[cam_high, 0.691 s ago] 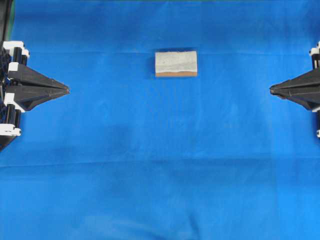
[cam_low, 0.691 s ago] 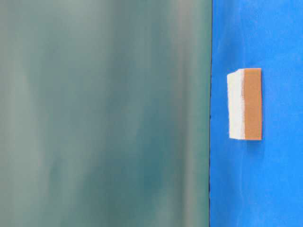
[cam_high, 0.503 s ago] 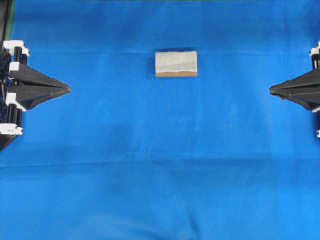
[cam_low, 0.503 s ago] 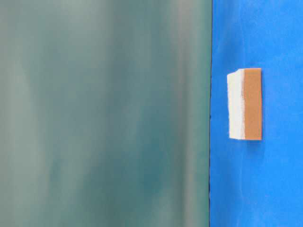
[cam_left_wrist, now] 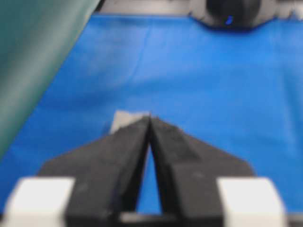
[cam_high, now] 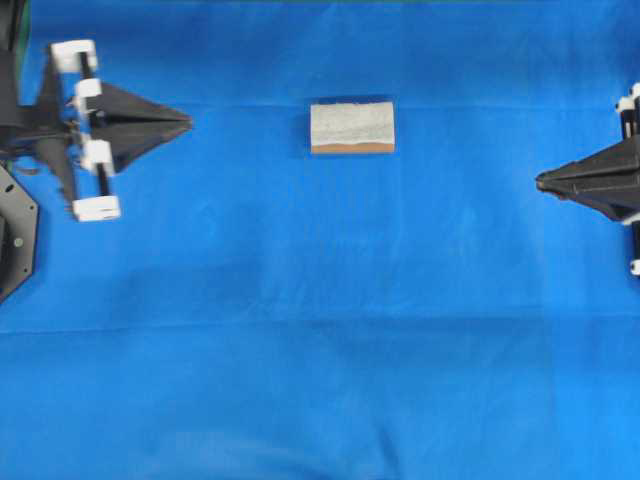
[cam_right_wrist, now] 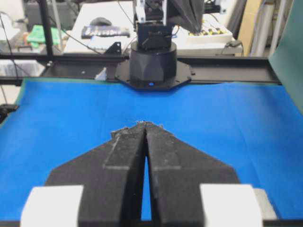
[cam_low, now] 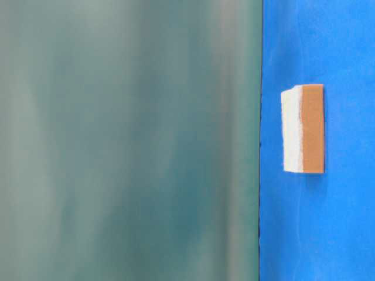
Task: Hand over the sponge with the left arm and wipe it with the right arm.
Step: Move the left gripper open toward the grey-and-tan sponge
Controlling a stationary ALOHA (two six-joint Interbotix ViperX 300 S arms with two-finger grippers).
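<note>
The sponge [cam_high: 352,125] lies flat on the blue cloth, pale mottled top up, its orange-brown layer along the near edge; the table-level view shows the sponge [cam_low: 303,129] from the side. My left gripper [cam_high: 188,122] is shut and empty, pointing at the sponge from well to its left. In the left wrist view, a grey corner of the sponge [cam_left_wrist: 124,118] peeks out behind the touching tips of the left gripper [cam_left_wrist: 149,116]. My right gripper [cam_high: 540,181] is shut and empty at the right edge, far from the sponge; the wrist view shows the right gripper [cam_right_wrist: 146,124] with its tips together.
A blue cloth [cam_high: 320,350] covers the whole table. A green backdrop [cam_low: 129,140] stands along the far edge. The left arm's black base [cam_right_wrist: 152,61] sits at the cloth's edge, and the right arm's base [cam_left_wrist: 232,14] is opposite.
My left arm has swung out from the left edge, up and to the right toward the sponge. The right arm and the sponge have not moved.
</note>
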